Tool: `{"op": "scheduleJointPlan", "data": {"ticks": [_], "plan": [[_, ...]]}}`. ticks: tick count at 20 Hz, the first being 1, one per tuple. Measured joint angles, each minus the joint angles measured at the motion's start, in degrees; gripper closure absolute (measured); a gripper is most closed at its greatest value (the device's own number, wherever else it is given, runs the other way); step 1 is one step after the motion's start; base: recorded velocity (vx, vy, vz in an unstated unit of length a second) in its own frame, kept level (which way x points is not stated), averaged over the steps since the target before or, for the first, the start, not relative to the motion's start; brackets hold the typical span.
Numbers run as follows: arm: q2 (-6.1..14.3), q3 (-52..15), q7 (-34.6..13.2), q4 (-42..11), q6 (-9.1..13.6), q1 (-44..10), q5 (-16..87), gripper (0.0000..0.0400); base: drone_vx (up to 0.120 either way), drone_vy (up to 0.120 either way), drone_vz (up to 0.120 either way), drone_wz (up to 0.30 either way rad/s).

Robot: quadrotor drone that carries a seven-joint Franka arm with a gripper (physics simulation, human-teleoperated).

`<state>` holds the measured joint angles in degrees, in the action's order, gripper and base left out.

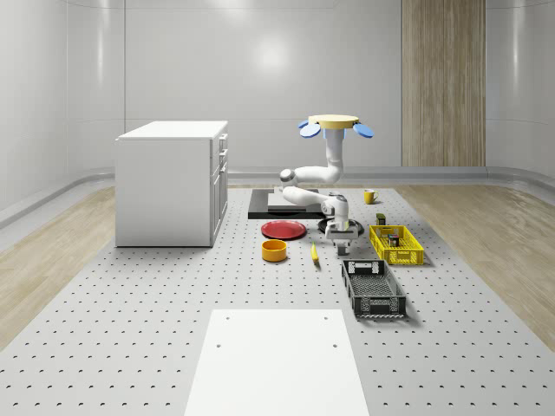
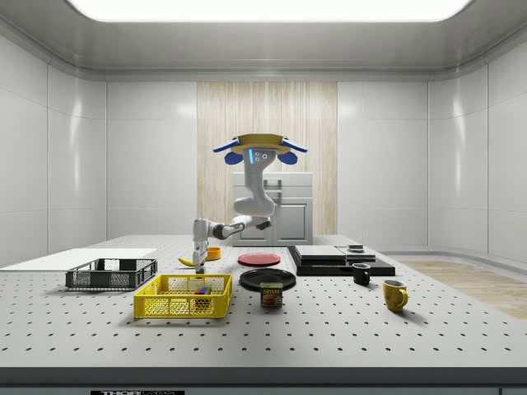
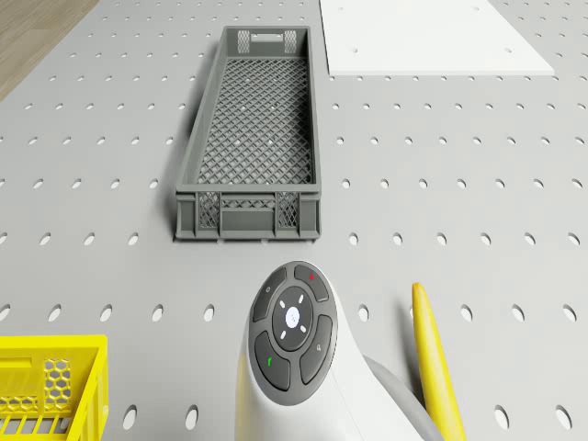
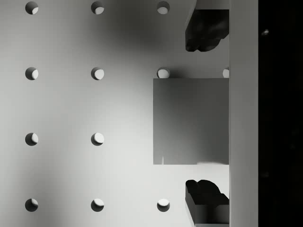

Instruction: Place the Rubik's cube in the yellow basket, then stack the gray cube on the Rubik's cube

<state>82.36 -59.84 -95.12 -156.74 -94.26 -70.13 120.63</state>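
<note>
In the wrist view the gray cube [image 4: 191, 121] lies on the perforated table, between my two dark fingertips [image 4: 206, 30]. Each fingertip stands a little off its side of the cube, so the gripper [image 4: 206, 113] is open around it and touches nothing. The whole-scene view has the drone [image 1: 334, 124] hovering above the table, its arm bent down so the gripper [image 1: 341, 238] hangs low beside the yellow basket [image 1: 396, 244]. The Rubik's cube [image 2: 202, 290] sits inside the yellow basket [image 2: 183, 296], near the gripper [image 2: 198, 255].
A gray mesh basket [image 1: 373, 289] lies in front of the yellow one. A banana [image 1: 315, 254], an orange bowl [image 1: 274, 250], a red plate [image 1: 284, 230] and a black plate [image 2: 268, 279] ring the gripper. A can [image 2: 271, 294], two mugs and a white cabinet [image 1: 173, 182] stand further off.
</note>
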Motion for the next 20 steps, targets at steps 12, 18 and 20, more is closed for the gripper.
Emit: {"op": "scheduleJointPlan", "data": {"ticks": [12,18,20], "plan": [[-0.5,2.5,0.4,0.8,-0.7,0.3,2.5,0.0000,0.000,0.000,0.000,0.000],[-0.7,3.3,0.6,0.8,-0.8,0.7,3.3,0.0000,0.000,0.000,0.000,0.000],[-0.8,3.6,0.9,0.8,-0.9,1.0,3.5,0.0000,0.000,0.000,0.000,0.000]]}}
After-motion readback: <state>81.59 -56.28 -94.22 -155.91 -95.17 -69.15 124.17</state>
